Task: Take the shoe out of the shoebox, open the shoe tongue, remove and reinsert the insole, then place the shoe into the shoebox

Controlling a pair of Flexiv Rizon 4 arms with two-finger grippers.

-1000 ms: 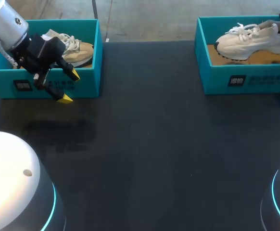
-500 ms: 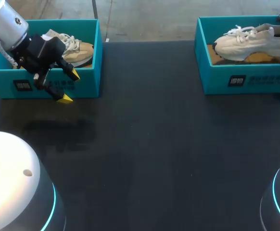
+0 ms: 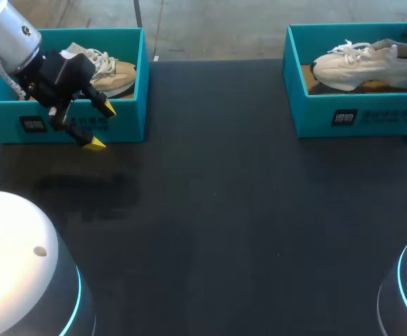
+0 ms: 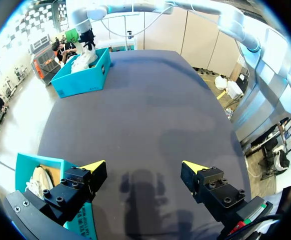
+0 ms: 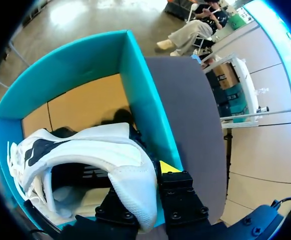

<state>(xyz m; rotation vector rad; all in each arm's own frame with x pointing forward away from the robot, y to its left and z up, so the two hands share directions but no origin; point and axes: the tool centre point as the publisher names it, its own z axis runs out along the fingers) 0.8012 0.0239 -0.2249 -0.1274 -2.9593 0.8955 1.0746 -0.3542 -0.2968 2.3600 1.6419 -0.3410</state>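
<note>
Our right gripper (image 5: 153,175) pinches the white shoe (image 3: 361,61) by its heel collar, inside the teal shoebox (image 3: 392,117); we judge it light, pliable, best held there. Left gripper (image 4: 144,166), well apart from that box, gapes wide.

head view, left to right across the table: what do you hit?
left shoebox with the beige shoe inside → bare table → right shoebox with the white shoe inside. Left tool skipped: it overlaps the left shoebox.
</note>
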